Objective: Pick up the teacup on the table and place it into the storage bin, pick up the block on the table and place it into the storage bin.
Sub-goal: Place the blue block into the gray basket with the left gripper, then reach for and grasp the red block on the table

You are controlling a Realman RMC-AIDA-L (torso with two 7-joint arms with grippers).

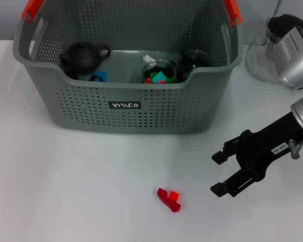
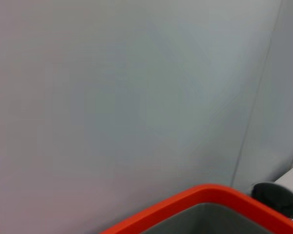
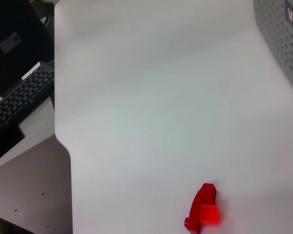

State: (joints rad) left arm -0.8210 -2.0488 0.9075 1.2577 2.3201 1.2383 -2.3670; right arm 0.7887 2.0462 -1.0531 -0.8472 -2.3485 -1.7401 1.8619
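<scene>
Storage bin (image 1: 126, 108) wall partly hides its contents; right hand (image 1: 219, 174) gapes.

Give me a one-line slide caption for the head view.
Right gripper, jaws open, hovers beside the red block on the white table, in front of the storage bin.

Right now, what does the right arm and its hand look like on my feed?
The right hand is matte black with two blocky fingers, on a black wrist bearing a small white label. Behind it the arm is a silver-grey cylinder. The left arm isn't visible.
</scene>
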